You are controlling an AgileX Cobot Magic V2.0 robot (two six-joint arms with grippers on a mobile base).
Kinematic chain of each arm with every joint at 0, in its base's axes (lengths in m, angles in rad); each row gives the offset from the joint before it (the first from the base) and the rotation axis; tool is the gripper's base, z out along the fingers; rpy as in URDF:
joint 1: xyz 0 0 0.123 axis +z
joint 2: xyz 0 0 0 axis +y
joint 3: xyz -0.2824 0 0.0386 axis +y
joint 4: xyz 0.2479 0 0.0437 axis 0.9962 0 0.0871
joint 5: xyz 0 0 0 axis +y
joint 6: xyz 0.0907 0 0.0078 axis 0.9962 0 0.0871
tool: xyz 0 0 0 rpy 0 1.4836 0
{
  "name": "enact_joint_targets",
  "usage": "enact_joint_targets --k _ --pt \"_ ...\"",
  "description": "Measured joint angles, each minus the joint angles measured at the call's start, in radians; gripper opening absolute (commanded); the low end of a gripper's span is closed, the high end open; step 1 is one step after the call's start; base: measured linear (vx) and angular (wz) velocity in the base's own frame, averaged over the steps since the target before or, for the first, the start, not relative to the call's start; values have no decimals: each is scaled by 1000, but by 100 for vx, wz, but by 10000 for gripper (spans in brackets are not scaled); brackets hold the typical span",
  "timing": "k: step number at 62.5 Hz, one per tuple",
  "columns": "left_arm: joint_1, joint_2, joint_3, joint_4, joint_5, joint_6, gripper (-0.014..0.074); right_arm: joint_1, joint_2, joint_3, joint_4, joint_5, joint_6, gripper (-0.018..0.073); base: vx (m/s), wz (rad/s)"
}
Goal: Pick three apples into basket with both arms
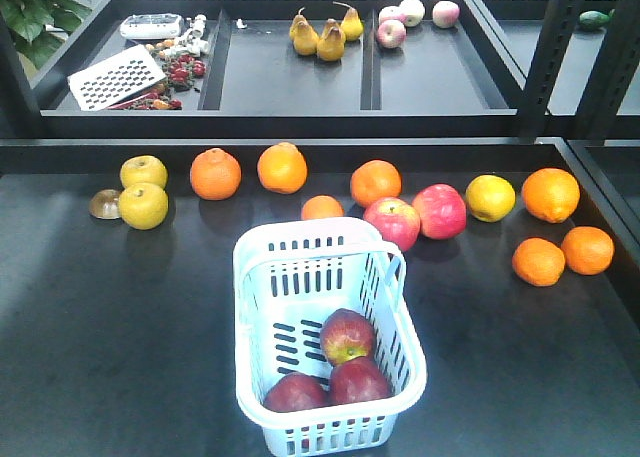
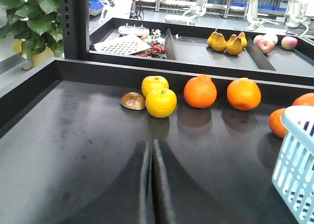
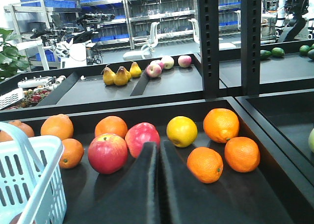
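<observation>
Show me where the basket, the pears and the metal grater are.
basket (image 1: 252, 277): front view, left rim.
pears (image 1: 328, 39): front view, body of the middle pear.
grater (image 1: 115, 77): front view, centre of its perforated face.

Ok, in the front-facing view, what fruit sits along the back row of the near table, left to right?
Two yellow apples → orange → orange → orange → pink-red apple → yellow fruit → orange. Fruit set further forward is left out.

The basket (image 1: 262, 277) is whole in the front view, and both wrist views catch only a corner of it. One apple (image 1: 295, 393) sits half behind the wall. Each gripper (image 2: 151, 185) (image 3: 159, 185) shows only blurred fingers pressed together — tips cut off.
</observation>
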Motion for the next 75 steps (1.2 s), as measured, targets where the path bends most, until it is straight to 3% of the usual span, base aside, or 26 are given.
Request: enact_joint_targets --k 75 --pt "0 0 0 0 0 0 -6 0 0 0 0 -1 0 -8 0 0"
